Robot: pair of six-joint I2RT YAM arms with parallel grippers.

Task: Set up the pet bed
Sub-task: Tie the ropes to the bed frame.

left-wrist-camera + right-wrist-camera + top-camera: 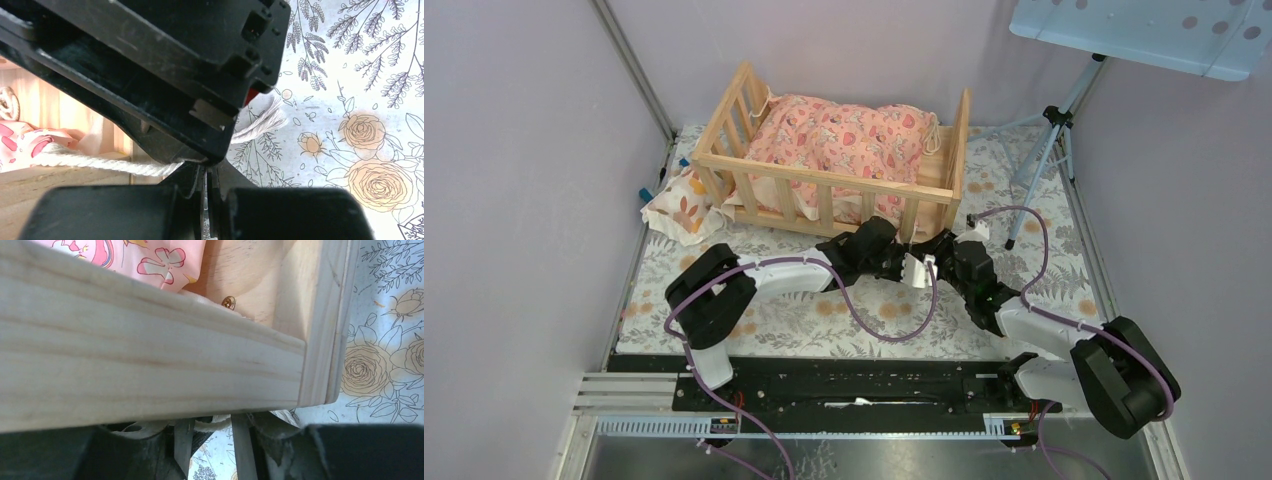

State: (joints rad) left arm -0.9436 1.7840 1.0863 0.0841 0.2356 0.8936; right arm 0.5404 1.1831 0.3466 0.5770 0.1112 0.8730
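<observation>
Left tool [204, 175] shut—pinching cord [100, 162] (white).

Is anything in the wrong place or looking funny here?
Yes. The small leaf-print pillow lies crumpled on the table outside the pet bed, by its left corner, while the pink cushion sits inside.

One wooden pet bed [824, 185], one pink patterned cushion [844, 135], one small leaf-print pillow [679, 208] and several white twisted cords [100, 162]. Two black robot arms: the left arm [774, 275] and the right arm [1044, 335]. One tripod [1049, 150] — and one floral bench cloth [824, 320].
</observation>
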